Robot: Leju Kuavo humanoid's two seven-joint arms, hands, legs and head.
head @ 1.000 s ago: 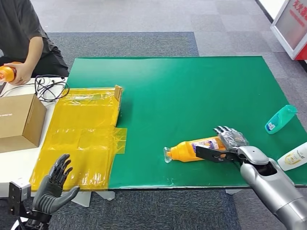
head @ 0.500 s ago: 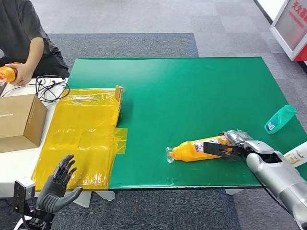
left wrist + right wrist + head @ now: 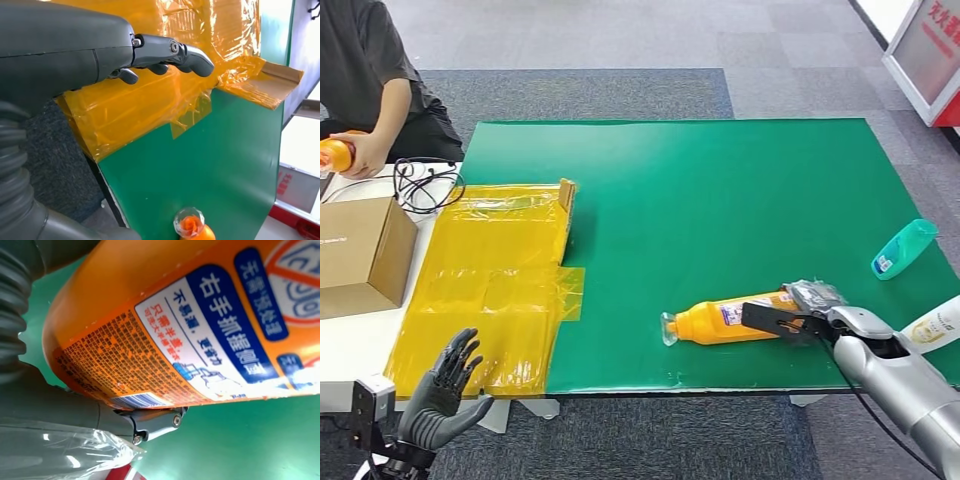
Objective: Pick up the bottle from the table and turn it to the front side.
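An orange bottle (image 3: 720, 318) lies on its side on the green mat (image 3: 712, 190) near the front edge, its clear cap pointing left. My right hand (image 3: 810, 305) grips the bottle's base end, the fingers curled over the top. Close up, the right wrist view shows the bottle's printed label (image 3: 211, 330) pressed against the hand, a finger (image 3: 151, 422) beneath it. My left hand (image 3: 444, 385) hovers open below the table's front left corner, fingers (image 3: 166, 52) spread. The bottle's cap (image 3: 188, 225) appears in the left wrist view.
A teal bottle (image 3: 905, 248) and a white bottle (image 3: 935, 328) lie at the mat's right edge. Yellow film (image 3: 493, 285) covers the table's left part, beside a cardboard box (image 3: 361, 250) and cables (image 3: 426, 180). A person sits far left holding another orange bottle (image 3: 335, 153).
My right hand's fingers, stretched out over the bottle a second ago, have closed around its base. The bottle shifted slightly on the mat. My left hand barely moved.
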